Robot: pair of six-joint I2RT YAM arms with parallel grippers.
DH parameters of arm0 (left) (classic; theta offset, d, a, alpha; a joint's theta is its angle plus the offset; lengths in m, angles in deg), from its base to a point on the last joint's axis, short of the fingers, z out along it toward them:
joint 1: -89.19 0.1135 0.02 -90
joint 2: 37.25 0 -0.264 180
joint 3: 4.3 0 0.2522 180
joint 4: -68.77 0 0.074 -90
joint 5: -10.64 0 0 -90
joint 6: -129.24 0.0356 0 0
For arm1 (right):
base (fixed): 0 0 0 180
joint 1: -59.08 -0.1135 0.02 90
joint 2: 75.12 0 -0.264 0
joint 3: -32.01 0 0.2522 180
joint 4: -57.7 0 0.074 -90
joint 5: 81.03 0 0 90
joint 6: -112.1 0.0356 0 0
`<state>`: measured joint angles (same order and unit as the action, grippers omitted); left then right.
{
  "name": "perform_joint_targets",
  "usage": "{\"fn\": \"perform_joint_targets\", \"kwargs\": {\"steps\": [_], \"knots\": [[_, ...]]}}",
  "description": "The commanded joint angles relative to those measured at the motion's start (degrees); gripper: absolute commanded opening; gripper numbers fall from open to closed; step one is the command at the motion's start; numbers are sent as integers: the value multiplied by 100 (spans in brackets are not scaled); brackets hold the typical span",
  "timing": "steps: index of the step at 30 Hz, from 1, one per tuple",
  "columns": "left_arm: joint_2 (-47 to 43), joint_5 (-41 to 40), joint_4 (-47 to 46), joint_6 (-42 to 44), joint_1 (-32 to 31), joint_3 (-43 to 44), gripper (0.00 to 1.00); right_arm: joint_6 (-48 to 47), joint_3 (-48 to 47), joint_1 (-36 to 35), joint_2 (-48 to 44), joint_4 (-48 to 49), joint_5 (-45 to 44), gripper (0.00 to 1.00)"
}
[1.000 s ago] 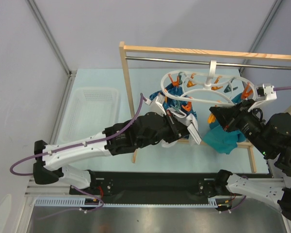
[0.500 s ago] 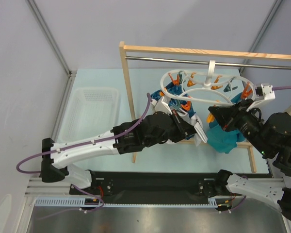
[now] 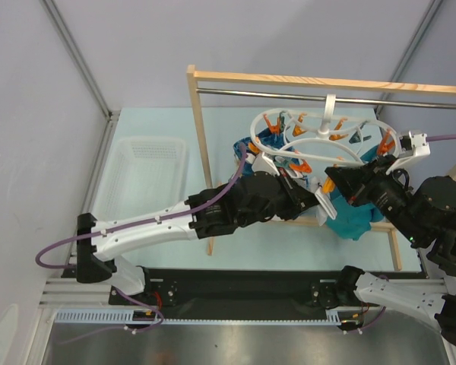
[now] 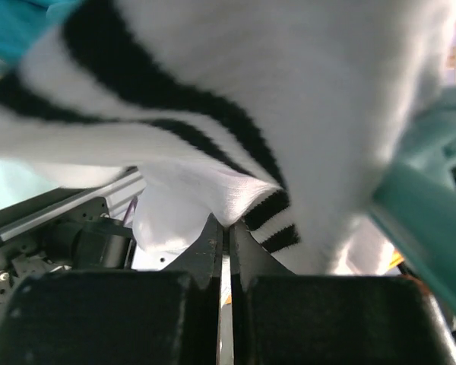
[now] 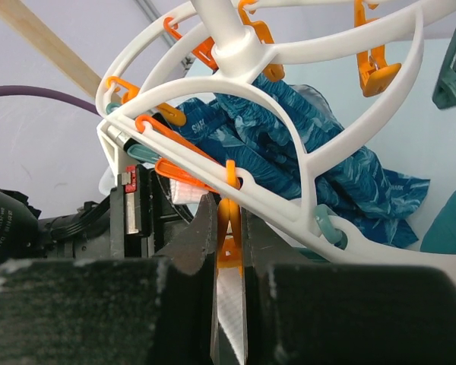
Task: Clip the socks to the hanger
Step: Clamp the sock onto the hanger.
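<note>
A striped sock (image 4: pixel 235 99) at an orange clip (image 5: pixel 228 245) of the hanger (image 5: pixel 229 42), over the right-middle part of the counter.
The left gripper (image 4: pixel 226 232) clenches the sock; the right gripper (image 5: pixel 228 204) squeezes the clip.

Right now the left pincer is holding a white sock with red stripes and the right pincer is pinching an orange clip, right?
Not quite. The left pincer holds the white sock, but its stripes are black, not red, as the left wrist view shows. The right pincer does pinch an orange clip.
</note>
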<state>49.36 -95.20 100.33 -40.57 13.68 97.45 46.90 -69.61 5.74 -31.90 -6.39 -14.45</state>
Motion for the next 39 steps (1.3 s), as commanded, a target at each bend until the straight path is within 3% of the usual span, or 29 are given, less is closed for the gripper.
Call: {"fn": "perform_joint_targets", "kwargs": {"steps": [1, 26, 39], "knots": [[102, 204, 21, -227, 9, 386, 0, 25, 67, -36, -7, -162, 619, 0], [743, 160, 2332, -1019, 18, 1940, 0, -98, 181, -36, 11, -232, 522, 0], [708, 239, 2123, -1098, 10, 1933, 0, -115, 339, -36, -42, -92, 584, 0]]}}
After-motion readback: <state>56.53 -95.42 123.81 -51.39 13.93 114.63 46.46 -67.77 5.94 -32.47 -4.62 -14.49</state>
